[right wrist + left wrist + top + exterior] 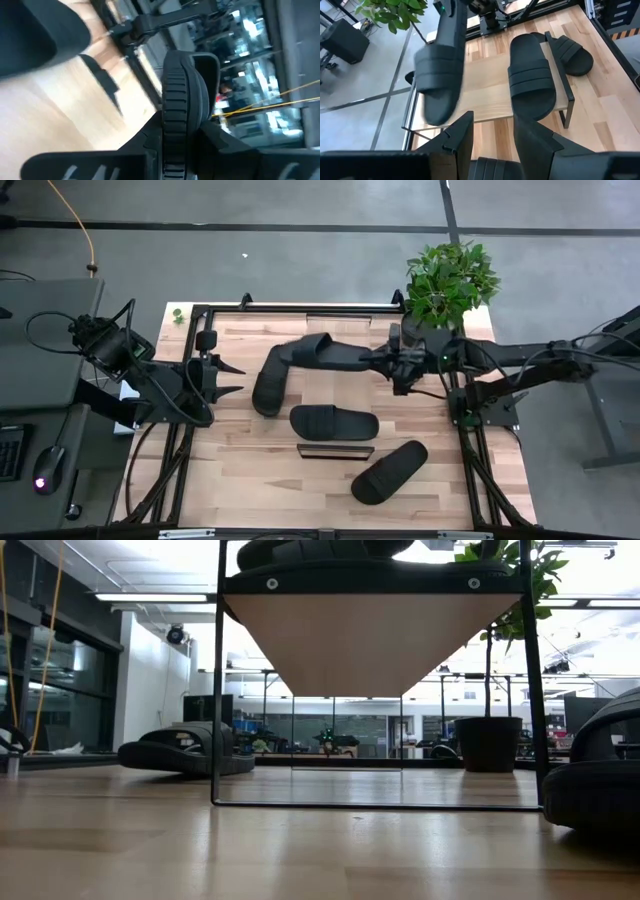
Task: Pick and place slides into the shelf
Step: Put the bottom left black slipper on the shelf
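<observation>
One black slide (318,352) hangs in the air over the far part of the shelf (490,97), with my right gripper (388,361) shut on it. A second slide (334,422) lies flat on the shelf behind the shelf's dark front edge (335,451). A third slide (268,380) lies on the table at the left, and another (390,472) lies near the table's right front. My left gripper (232,379) waits open above the table's left side, next to the third slide, with nothing between its fingers. My right gripper pinches the end of the slide's sole (176,117) between its two fingers. The fingers come about level from the table's right side and lie along the slide. The slide is lifted clear and sticks out toward the table's left, rolled partly onto its side.
A potted plant (450,280) stands at the table's far right corner, close behind my right arm. Black frame rails (300,308) run along the table's edges. A desk with a mouse (45,472) stands left of the table.
</observation>
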